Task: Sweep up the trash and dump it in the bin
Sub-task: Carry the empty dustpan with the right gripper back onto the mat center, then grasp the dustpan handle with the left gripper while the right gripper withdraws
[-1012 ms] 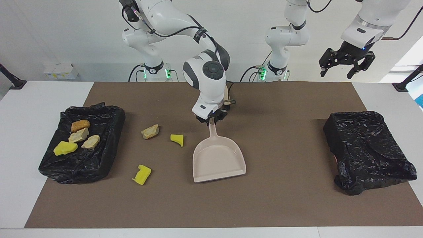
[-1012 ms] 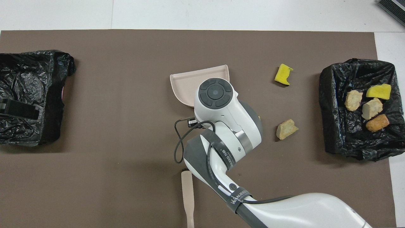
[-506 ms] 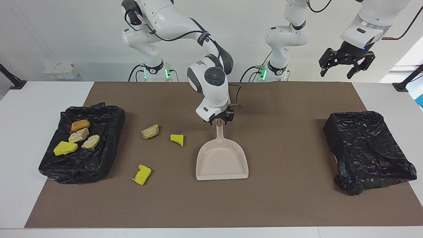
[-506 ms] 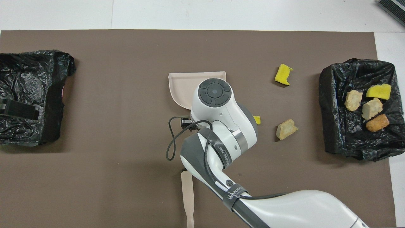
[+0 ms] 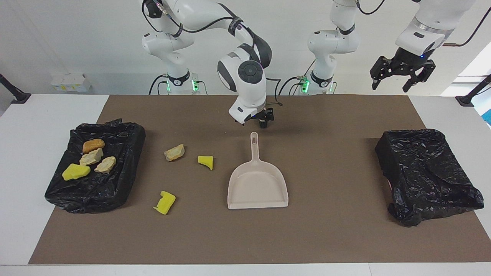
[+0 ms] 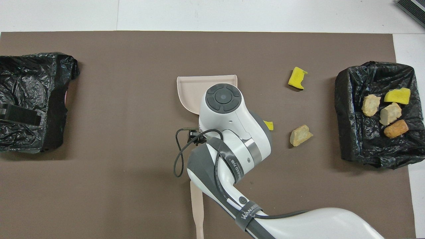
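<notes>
There are seven pieces of trash (image 5: 174, 152): three yellow foam chunks and four tan to orange-brown lumps. Four of them lie in the bin (image 5: 122, 174) at 9 o'clock on the mat, one yellow (image 5: 75, 171) and three crusty. Three lie loose on the mat, two yellow and one tan. There are two black-lined bins, the second (image 5: 425, 174) at 3 o'clock. There is one dustpan (image 5: 257, 183), one brush handle (image 6: 197, 209), and two arms.

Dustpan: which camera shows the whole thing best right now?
The facing view: the dustpan lies flat on the mat in full, handle toward the robots, with the right gripper above the handle's end. In the overhead view the right arm covers all but one part of the pan.
</notes>
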